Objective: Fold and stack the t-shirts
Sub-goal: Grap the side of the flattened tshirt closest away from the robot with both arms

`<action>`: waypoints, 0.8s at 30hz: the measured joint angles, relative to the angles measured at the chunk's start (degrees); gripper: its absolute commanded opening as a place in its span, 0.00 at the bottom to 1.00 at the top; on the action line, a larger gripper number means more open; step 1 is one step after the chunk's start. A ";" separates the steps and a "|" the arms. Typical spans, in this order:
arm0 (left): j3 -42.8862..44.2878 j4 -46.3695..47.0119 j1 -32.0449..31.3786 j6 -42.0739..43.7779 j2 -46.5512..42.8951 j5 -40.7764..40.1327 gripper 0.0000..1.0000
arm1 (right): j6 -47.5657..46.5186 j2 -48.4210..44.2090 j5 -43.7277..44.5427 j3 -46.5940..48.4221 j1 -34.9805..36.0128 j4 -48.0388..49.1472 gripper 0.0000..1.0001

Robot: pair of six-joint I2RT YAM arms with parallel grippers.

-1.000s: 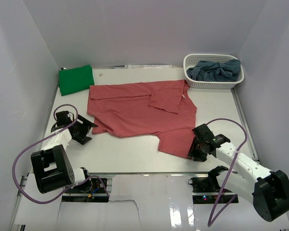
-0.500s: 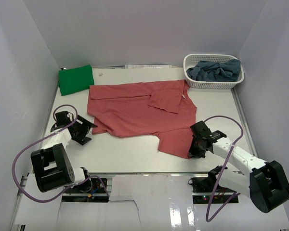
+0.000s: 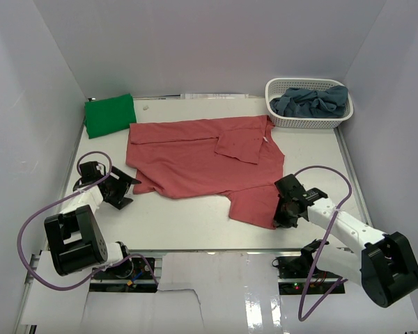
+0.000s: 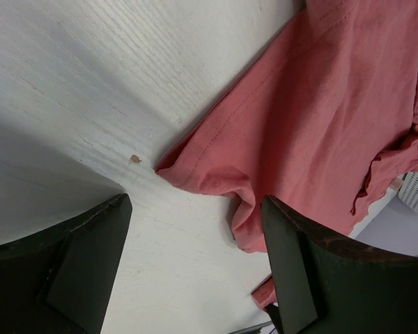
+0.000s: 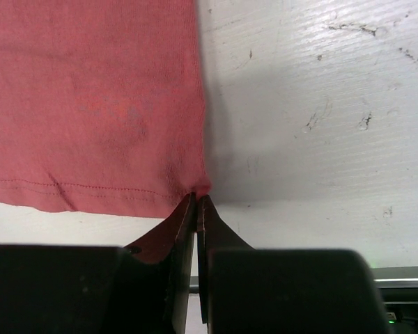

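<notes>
Top external, basket (image 3: 306,122), grey-blue shirts (image 3: 313,101) inside

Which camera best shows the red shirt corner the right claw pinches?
The right wrist view: the right gripper is shut on the hem corner of the salmon-red t-shirt, close up. The top view shows it small; the left wrist view shows another edge.

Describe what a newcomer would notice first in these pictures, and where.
A salmon-red t-shirt lies spread across the middle of the table, its near right corner pinched in the right tool. A folded green t-shirt sits at the far left corner, and a white basket of crumpled grey-blue t-shirts at the far right.
</notes>
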 measured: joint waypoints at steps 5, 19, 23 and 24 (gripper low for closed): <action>-1.01 2.49 0.04 -1.51 0.46 0.35 0.78 | -0.20 -0.83 0.46 0.87 0.00 -0.92 0.08; -1.92 7.82 0.11 -4.76 3.13 -0.70 0.51 | -0.26 -3.85 1.31 1.73 0.00 -2.43 0.08; -2.69 8.74 0.09 -4.68 3.91 -2.78 0.13 | -0.31 -4.15 1.49 2.38 0.00 -2.86 0.08; -2.97 9.11 0.15 -4.66 4.39 -2.60 0.13 | -0.33 -4.17 1.51 2.62 0.00 -3.06 0.08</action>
